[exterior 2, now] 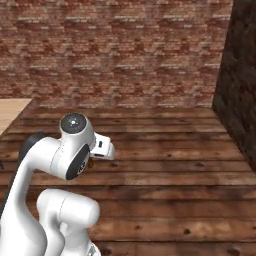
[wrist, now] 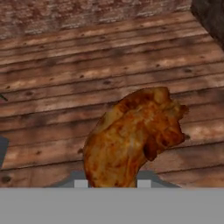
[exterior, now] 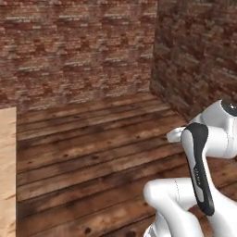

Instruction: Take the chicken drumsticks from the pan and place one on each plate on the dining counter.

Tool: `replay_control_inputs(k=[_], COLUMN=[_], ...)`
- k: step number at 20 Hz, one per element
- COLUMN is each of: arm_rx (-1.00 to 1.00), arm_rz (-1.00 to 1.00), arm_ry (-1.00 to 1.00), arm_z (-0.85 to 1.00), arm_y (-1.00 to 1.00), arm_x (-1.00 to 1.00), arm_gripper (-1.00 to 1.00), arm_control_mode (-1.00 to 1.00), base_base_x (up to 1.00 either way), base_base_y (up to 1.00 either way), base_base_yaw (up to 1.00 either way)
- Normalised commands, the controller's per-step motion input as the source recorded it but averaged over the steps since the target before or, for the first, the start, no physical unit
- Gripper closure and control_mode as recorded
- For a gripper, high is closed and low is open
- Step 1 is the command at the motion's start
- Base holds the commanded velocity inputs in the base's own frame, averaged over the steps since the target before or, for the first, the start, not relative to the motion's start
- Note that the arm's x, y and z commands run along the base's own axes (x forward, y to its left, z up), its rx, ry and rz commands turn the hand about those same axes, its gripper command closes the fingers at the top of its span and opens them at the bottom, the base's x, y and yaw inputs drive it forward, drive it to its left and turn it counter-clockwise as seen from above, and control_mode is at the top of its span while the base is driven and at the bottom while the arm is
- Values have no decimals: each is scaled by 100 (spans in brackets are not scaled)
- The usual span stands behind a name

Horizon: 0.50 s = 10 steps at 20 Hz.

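Observation:
In the hand view, one reddish-brown chicken drumstick (wrist: 131, 135) stands up between my fingertips, and my gripper (wrist: 112, 183) is shut on its lower end. It hangs in the air above a dark wooden plank floor. The arm's white hand (exterior 2: 102, 148) reaches forward over that floor. A strip of light wood-grain slab at the left edge looks like the dining counter (exterior: 7, 171), and its corner (exterior 2: 12, 111) sits far left in the right base view. The pan and the plates are out of view.
Dark wooden floor planks (exterior: 92, 148) stretch ahead. Red brick walls (exterior: 74, 46) close the back, and a darker brick wall (exterior 2: 240, 75) stands on the right. My folded arm (exterior: 199, 176) takes up the lower right of the left base view.

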Motion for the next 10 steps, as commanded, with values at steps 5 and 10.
replay_control_inputs(k=[5,10], arm_rx=[0,0], arm_rz=[0,0], arm_ry=[0,0], arm_z=[0,0], arm_y=[0,0], arm_x=[0,0], arm_gripper=[100,100], arm_control_mode=[100,100], base_base_x=[91,100], base_base_y=[0,0], base_base_yaw=[57,38])
